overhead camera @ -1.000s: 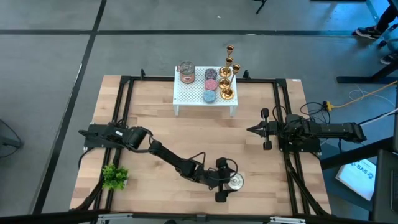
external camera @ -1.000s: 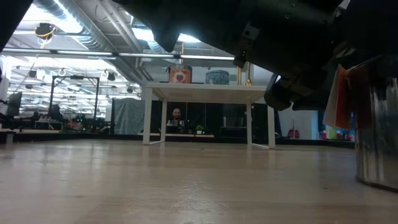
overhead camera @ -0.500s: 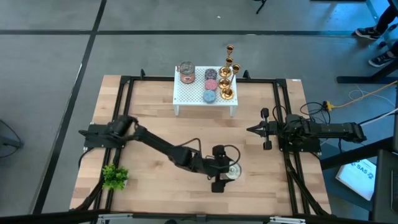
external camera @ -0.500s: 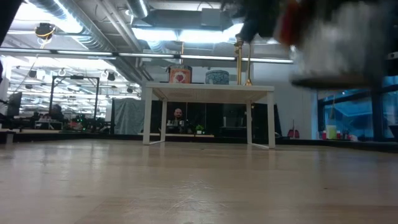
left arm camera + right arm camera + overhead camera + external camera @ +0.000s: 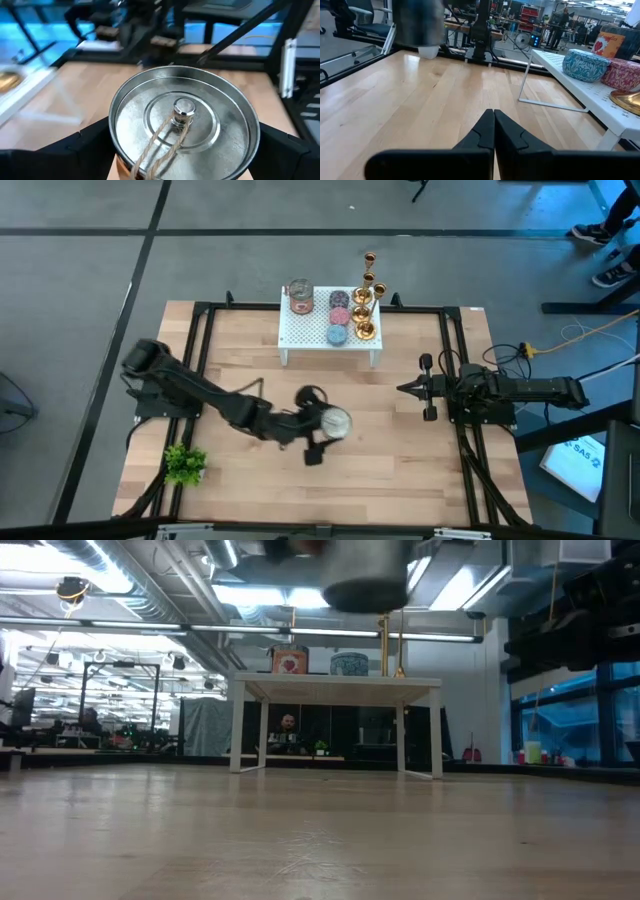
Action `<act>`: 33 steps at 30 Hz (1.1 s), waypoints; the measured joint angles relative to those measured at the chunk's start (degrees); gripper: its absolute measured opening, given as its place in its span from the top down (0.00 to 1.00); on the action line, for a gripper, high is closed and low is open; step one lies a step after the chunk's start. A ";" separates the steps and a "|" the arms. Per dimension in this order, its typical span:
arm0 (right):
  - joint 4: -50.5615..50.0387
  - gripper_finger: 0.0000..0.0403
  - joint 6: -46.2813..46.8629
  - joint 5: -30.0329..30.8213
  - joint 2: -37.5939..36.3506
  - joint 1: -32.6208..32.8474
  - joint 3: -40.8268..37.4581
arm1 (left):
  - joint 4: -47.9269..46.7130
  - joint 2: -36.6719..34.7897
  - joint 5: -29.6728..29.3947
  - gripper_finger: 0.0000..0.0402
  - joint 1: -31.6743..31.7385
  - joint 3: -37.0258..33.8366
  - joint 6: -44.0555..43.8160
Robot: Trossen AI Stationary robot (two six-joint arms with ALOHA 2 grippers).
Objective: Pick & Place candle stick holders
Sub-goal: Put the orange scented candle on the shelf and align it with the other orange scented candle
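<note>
Above the middle of the wooden surface point(image 5: 240, 360), the left tool point(image 5: 318, 425) carries a round silver tin point(image 5: 184, 128) clear of the boards — its two dark fingers stand wide on either side of the tin's wall, clamped on it, and a loop of twine lies across the lid knob. From the low view the tin hangs high, its underside showing near the top of the picture. The candle stick holders point(image 5: 365, 305), three shiny brass pieces, stand close together at the right end of the small white shelf point(image 5: 310, 335) at the far side of the surface, beside flat round candles point(image 5: 338, 315) and a glass jar point(image 5: 300, 295); none has been touched. The right tool point(image 5: 493, 131) waits over the right part of the surface, its fingers pressed together on nothing, pointing inward. Judging by this, the step in hand is carrying the tin, not the brass pieces — the next move likely calls for a reach to the shelf, then a steady set-down at its left end.
</note>
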 joint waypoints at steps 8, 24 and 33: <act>0.00 1.00 -0.01 0.00 0.00 0.01 0.00 | -5.03 -14.26 -2.40 0.13 1.22 -9.47 -3.37; -0.02 1.00 -0.01 0.07 0.00 -0.01 0.00 | -11.95 -22.41 -3.47 0.13 19.84 -9.72 -1.61; -0.02 1.00 -0.01 0.08 0.00 -0.01 0.00 | -14.41 -22.14 4.21 0.13 33.45 -9.89 -2.79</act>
